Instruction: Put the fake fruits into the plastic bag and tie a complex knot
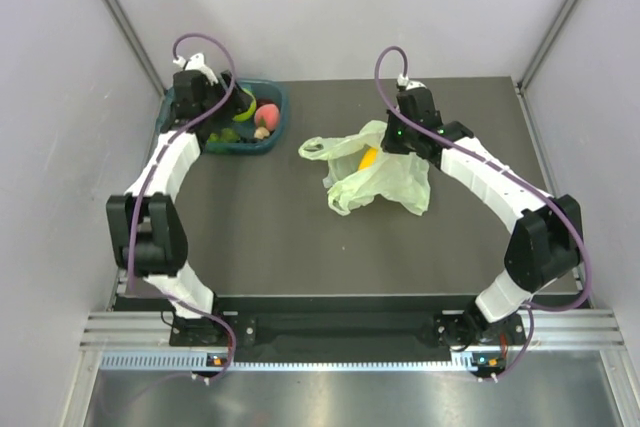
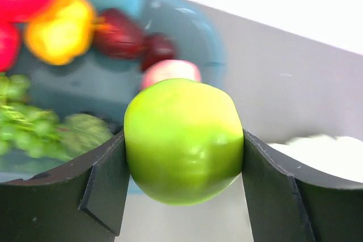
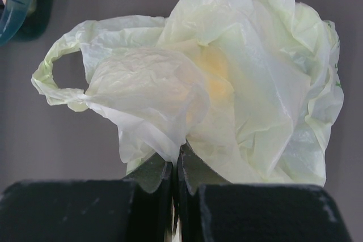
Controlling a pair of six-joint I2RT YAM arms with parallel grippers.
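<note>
Hard to see into the bag (image 3: 244, 83): only a yellow fruit (image 1: 368, 158) showing through the thin plastic. Blurry behind the green apple (image 2: 182, 140): red, yellow, dark purple and pink fruits (image 2: 59, 29) in the blue basket (image 1: 262, 144). Visible from above: the left claw (image 2: 184, 179). Pinches the apple from both sides, right by the basket at the far left corner of the table (image 1: 300, 247). Presses the right claw (image 3: 174, 168) together on a fold of the bag. Bag crumpled just past that claw, near the middle of the table, closer to the far edge, one loop handle (image 3: 51, 77) poking toward the basket.
</note>
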